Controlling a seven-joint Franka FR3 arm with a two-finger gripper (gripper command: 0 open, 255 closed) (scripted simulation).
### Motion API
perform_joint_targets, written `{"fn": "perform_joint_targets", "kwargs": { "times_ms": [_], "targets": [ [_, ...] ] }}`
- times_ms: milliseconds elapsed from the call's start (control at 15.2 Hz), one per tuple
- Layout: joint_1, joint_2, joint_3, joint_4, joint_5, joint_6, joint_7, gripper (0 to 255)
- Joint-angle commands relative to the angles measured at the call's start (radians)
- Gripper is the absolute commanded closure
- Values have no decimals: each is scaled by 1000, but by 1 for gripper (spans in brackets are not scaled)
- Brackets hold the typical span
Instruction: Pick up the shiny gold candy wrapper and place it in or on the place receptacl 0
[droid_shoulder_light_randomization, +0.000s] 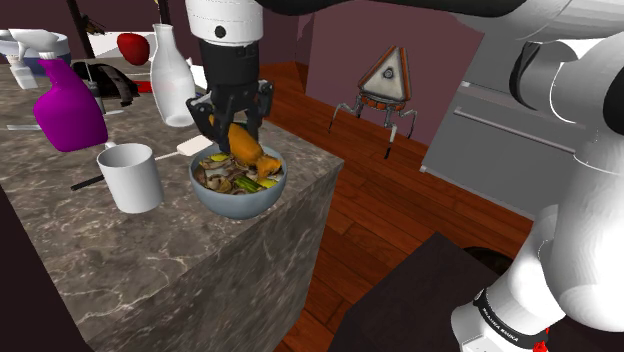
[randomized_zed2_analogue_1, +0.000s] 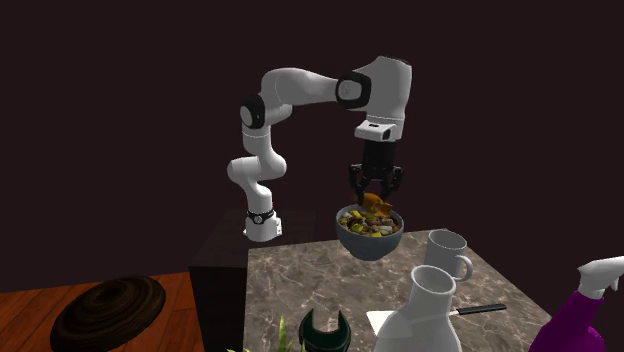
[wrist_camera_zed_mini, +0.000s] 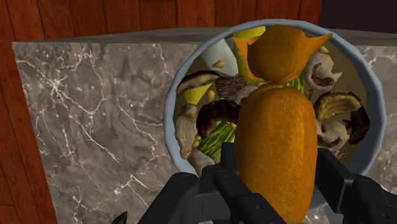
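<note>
- My hand (droid_shoulder_light_randomization: 238, 128) is closed on the candy wrapper (droid_shoulder_light_randomization: 247, 150), one black finger pressing each side of its plump orange-gold body.
- The wrapper hangs from my fingers with its twisted, pointed end furthest from my palm. That end is just above, perhaps brushing, the food beneath it.
- I judge it very light and thin-skinned. It will probably crumple or dent under a hard squeeze, and its glossy surface could slip through the pads.
- The fat middle, where I have it now, seems the best place to hold. The flared ends look too flimsy to grip.
- Directly below my hand sits the bowl (wrist_camera_zed_mini: 168, 118), grey-blue and round, resting on the marbled table (droid_shoulder_light_randomization: 180, 270) near its edge.
- The bowl is already heaped with mushroom slices (wrist_camera_zed_mini: 216, 113), green pieces and yellowish bits, so the wrapper will land on top of the food, not on the bottom of the bowl.
- Being so light, it may roll off that uneven heap if I let it fall from any height.
- A white mug (droid_shoulder_light_randomization: 131, 178) stands on the table beside the bowl, well clear of my fingers.
</note>
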Motion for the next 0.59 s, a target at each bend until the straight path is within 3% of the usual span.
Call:
{"fn": "perform_joint_targets", "kwargs": {
  "times_ms": [0,528],
  "targets": [
    [-7,-9,0,-39,4,31,1,255],
    [-12,-16,-1,-74,7,61,4,255]
  ]
}}
